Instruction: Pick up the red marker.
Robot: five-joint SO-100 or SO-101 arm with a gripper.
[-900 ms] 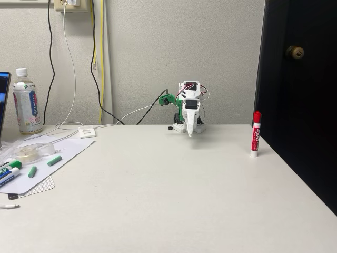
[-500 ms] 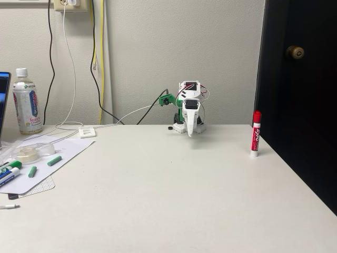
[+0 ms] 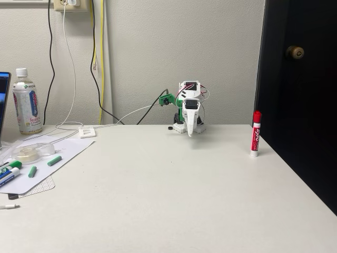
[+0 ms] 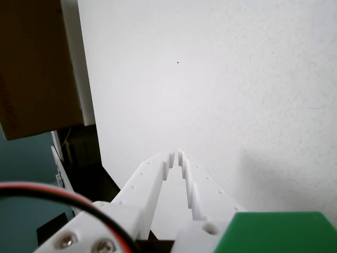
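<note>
The red marker [image 3: 256, 134] stands upright on its end, red cap up, at the right edge of the white table [image 3: 174, 200] in the fixed view. My white gripper [image 3: 190, 132] hangs folded at the arm's base at the back middle of the table, well to the left of the marker, tips pointing down near the surface. In the wrist view the gripper [image 4: 176, 155] has its two toothed fingers pressed together with nothing between them, over bare white tabletop.
At the left sit a drink bottle [image 3: 26, 101], a tape roll [image 3: 27, 152], green chalk pieces [image 3: 54, 160], green-capped markers [image 3: 9, 172] and paper. Cables [image 3: 126, 116] trail along the back. A dark door [image 3: 297, 95] borders the right table edge.
</note>
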